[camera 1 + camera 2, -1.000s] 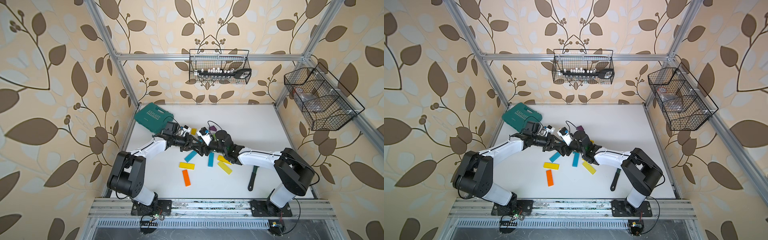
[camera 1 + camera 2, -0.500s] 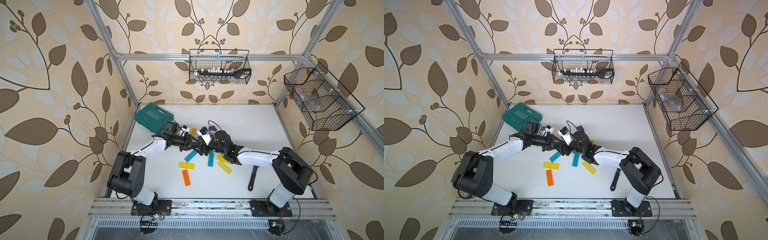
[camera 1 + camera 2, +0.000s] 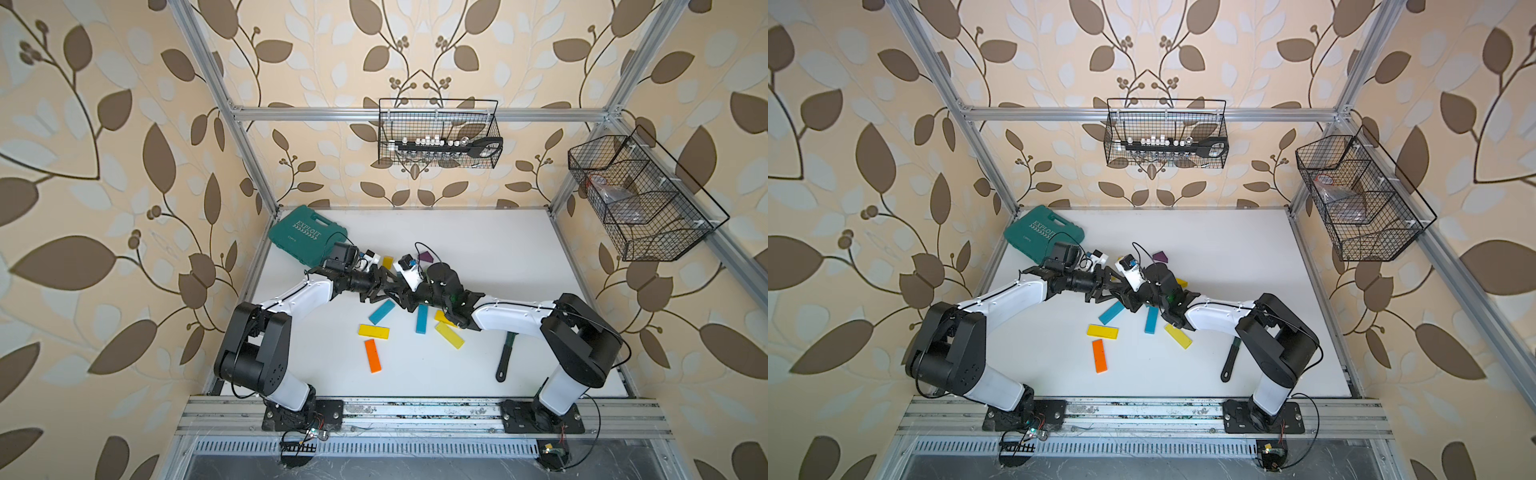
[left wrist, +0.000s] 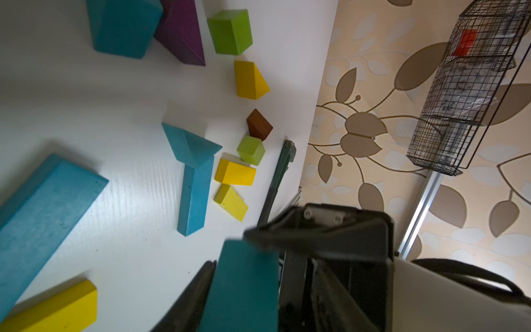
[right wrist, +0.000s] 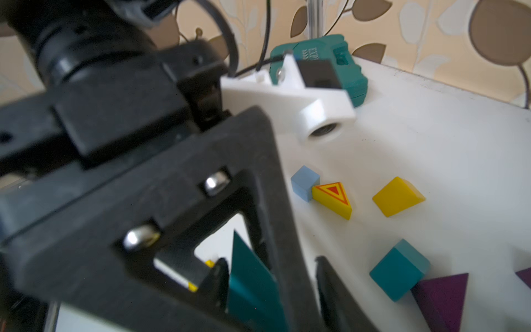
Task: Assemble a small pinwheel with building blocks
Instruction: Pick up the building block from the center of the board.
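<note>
Now left tool (image 3: pixel 384 289) and right tool (image 5: pixel 271 280) flank a matte teal wedge (image 4: pixel 244 287); grips unclear.

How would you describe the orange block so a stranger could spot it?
On the white table, find the flat bars lying loose in the middle. The orange block is nearest the front rail, beside a yellow bar, and is the only orange bar.
</note>
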Motion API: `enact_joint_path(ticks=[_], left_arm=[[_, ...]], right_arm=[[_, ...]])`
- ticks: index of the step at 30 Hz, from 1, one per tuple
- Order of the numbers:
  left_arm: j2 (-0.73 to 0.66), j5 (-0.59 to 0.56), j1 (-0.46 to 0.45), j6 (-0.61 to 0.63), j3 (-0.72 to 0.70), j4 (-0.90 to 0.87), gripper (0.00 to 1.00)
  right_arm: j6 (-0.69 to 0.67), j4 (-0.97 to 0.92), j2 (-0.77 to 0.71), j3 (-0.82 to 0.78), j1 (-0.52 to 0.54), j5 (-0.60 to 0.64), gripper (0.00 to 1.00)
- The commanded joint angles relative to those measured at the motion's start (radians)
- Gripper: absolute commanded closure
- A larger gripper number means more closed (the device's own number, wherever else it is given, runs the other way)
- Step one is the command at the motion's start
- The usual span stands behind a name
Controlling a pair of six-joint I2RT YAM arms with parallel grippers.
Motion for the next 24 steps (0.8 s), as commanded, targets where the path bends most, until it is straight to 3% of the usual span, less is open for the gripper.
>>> enact_joint_path(ticks=[1,11,13,19,22,24], left_arm=[[-0.044,-0.011,-0.002,0.03,0.014,0.002,0.35],[-0.027,-0.031,0.064,0.063,-0.022,-0.073,0.38],[-0.067,-0.043,0.101,0.054,-0.041,-0.086,0.33],[-0.262,-0.241,0.255,0.09,-0.038,-0.334,0.17],[-0.335,-0.404,0.342,0.1,-0.012,-0.507,0.04],[-0.358,-0.52,0.391,0.113,0.013,-0.616,0.01]], right_arm=[[0.023,0.008,0.017,0.027,0.004,0.011,0.67],[0.02,-0.038,0.019,0.024,-0.001,0.014,0.72],[0.016,-0.068,0.011,0.018,-0.001,0.029,0.75],[0.037,-0.175,0.003,0.029,0.008,0.126,0.83],[0.002,-0.251,0.048,0.099,0.047,0.153,0.84],[-0.025,-0.287,0.092,0.155,0.08,0.16,0.83]])
